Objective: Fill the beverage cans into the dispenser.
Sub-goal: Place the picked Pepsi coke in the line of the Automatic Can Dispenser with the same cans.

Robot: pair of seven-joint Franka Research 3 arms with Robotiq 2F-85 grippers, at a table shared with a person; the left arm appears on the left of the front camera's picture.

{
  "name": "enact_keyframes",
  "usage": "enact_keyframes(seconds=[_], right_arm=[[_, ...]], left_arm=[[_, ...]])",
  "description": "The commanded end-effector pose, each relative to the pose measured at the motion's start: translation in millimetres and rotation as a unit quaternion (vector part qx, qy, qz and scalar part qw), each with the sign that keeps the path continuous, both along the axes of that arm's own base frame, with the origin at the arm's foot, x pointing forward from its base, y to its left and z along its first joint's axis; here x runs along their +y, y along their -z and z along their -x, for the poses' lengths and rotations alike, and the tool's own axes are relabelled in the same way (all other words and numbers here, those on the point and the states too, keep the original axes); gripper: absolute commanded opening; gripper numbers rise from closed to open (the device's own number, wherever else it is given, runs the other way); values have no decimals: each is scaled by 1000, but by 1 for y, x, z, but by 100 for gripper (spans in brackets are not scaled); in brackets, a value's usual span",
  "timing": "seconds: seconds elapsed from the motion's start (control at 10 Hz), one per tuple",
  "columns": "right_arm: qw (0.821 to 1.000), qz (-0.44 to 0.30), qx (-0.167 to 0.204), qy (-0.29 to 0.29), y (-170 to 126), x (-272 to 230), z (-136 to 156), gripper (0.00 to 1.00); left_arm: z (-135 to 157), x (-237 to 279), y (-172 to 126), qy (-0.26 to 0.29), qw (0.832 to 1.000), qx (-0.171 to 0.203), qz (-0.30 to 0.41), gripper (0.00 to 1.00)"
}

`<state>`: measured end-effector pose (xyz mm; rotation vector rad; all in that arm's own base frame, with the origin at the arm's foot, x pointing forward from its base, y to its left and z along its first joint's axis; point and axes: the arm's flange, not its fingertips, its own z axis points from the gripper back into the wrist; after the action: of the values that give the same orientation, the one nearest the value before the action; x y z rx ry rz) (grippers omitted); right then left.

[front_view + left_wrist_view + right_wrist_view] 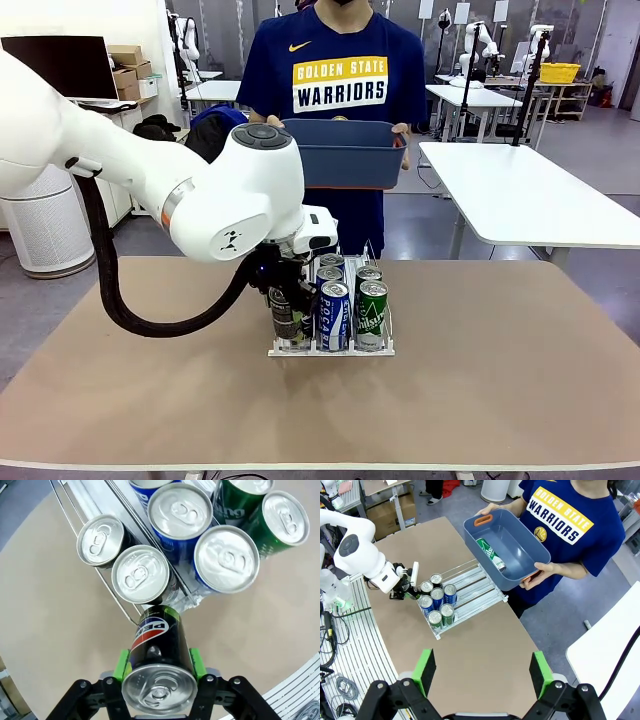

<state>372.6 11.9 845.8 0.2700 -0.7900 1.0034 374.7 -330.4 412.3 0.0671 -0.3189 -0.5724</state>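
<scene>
My left gripper [286, 312] [159, 669] is shut on a black beverage can [285, 322] [159, 647], its green pads against the can's sides. This can is tilted at the front end of the left lane of the dispenser [330, 350] [67, 502] [475, 587]. The lanes hold several cans: black ones [140, 574], blue ones [333, 315] [226, 557] and green ones [371, 313] [285, 517]. High over the table, my right gripper [482, 677] stands open and empty.
Across the table a person holds a blue-grey tub [345, 160] [520, 550] with both hands, a green can [491, 554] lying inside it. The brown table [520, 360] is bare to the right of the dispenser.
</scene>
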Motion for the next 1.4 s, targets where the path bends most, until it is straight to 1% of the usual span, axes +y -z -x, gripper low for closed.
enact_keyframes(seconds=[0.0, 0.2, 0.4, 0.6, 0.9, 1.1, 1.2, 1.3], right_arm=[[1000, -2, 0, 0, 0, 0, 0, 100], [1000, -2, 0, 0, 0, 0, 0, 100], [1000, -2, 0, 0, 0, 0, 0, 100], [1000, -2, 0, 0, 0, 0, 0, 100], [1000, -2, 0, 0, 0, 0, 0, 100], [1000, -2, 0, 0, 0, 0, 0, 100], [1000, -2, 0, 0, 0, 0, 0, 100], [1000, -2, 0, 0, 0, 0, 0, 100]], left_arm=[[-24, -9, 1, -7, 999, -26, 35, 58], [-37, -6, 4, -9, 998, -23, 57, 58], [-45, -7, 12, -14, 999, -10, 52, 58], [-52, -5, 24, -12, 999, 10, 45, 58], [-54, -8, 43, -2, 998, 49, 46, 58], [-52, -10, 42, 19, 995, 76, 63, 58], [-49, -6, 42, -9, 998, 45, 37, 58], [-49, -6, 42, -9, 998, 45, 37, 58]])
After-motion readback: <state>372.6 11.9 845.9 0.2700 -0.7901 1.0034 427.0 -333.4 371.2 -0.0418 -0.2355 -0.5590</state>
